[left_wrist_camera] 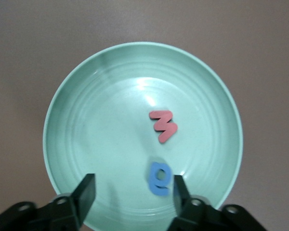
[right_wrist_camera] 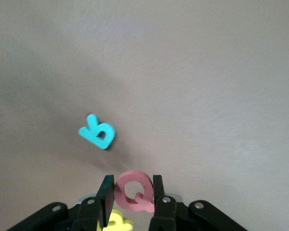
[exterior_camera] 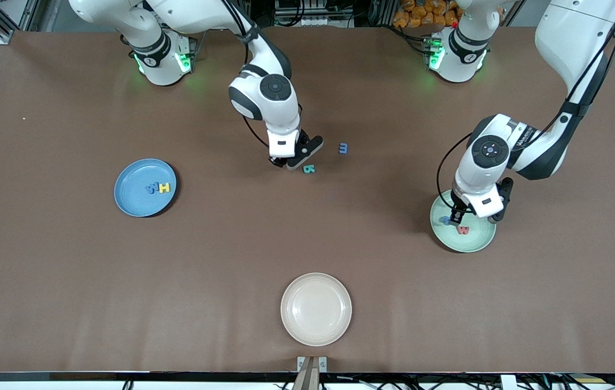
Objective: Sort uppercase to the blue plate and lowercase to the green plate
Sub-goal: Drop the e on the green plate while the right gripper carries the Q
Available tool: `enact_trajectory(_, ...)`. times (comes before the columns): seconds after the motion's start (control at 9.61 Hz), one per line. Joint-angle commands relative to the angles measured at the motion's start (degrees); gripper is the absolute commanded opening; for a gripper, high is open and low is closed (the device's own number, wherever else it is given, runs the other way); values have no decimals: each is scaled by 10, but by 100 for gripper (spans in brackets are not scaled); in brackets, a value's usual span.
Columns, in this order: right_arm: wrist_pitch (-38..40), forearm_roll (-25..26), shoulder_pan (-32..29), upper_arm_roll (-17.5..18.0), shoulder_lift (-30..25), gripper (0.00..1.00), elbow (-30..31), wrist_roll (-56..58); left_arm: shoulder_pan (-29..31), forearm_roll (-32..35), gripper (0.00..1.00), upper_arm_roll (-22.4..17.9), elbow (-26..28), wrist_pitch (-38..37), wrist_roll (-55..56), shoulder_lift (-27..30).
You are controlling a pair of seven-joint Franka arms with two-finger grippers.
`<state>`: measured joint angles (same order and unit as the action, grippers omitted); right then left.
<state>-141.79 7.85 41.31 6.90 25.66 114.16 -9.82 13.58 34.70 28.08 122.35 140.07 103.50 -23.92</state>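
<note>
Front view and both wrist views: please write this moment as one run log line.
left gripper: open over green plate, blue a released | right gripper: shut on red Q, teal R waiting

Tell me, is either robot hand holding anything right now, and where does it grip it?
The right gripper pinches the red Q by its two outer edges, above the table. The left gripper, open over the green plate, holds nothing; the blue a lies below it.

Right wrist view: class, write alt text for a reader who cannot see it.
The right gripper is shut on a red Q held flat above the brown table. A teal R lies flat on the table below, and a yellow letter peeks out by the fingers.
</note>
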Motion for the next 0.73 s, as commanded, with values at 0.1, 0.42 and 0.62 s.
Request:
enact_trajectory(0.1,74,1,-36,-53,-41,23,9,124,-2,16,100,7,2,-13,-8,3)
enact_trajectory(0.42,98,1,-61,-136,-77,23,52,265,-13,8,100,36,6,-14,-2,4)
enact_trajectory(0.62,99,0,-82,-184,-102,23,93,352,-13,4,100,85,6,-39,12,4)
